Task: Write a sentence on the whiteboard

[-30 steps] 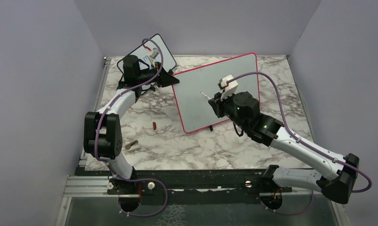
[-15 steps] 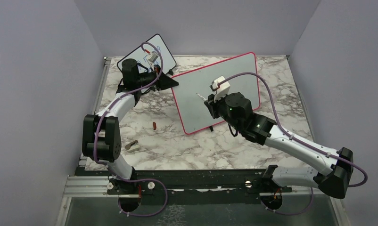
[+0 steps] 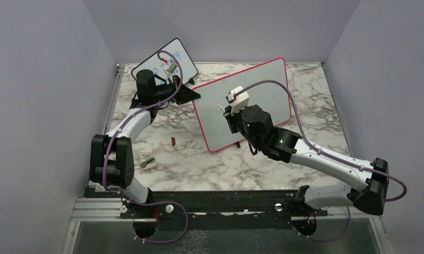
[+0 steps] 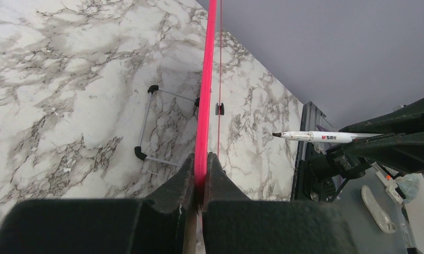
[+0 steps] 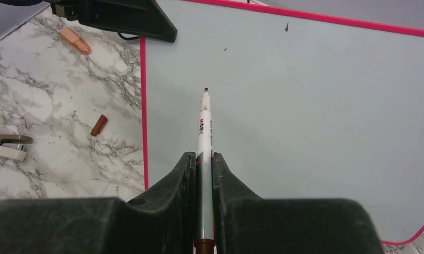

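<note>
The whiteboard [image 3: 268,84], pink-red framed, stands tilted on the marble table. My left gripper [image 3: 194,96] is shut on its upper left corner; in the left wrist view the frame [image 4: 205,106] runs edge-on between the jaws of my left gripper [image 4: 200,164]. My right gripper [image 3: 229,114] is shut on a white marker [image 5: 204,127], tip pointing at the left half of the board [image 5: 305,106], close to the surface; contact cannot be told. The marker also shows in the left wrist view [image 4: 321,137]. No sentence shows on the board, only two tiny dark specks.
A small black-framed board with blue writing [image 3: 175,55] leans at the back left. A red-brown marker cap [image 3: 173,141] and a grey stapler [image 3: 148,162] lie on the table left of the whiteboard. An orange piece [image 5: 75,41] lies by the left gripper.
My right arm has moved the marker leftward and a little up across the whiteboard. My left gripper has just closed on the board's corner.
</note>
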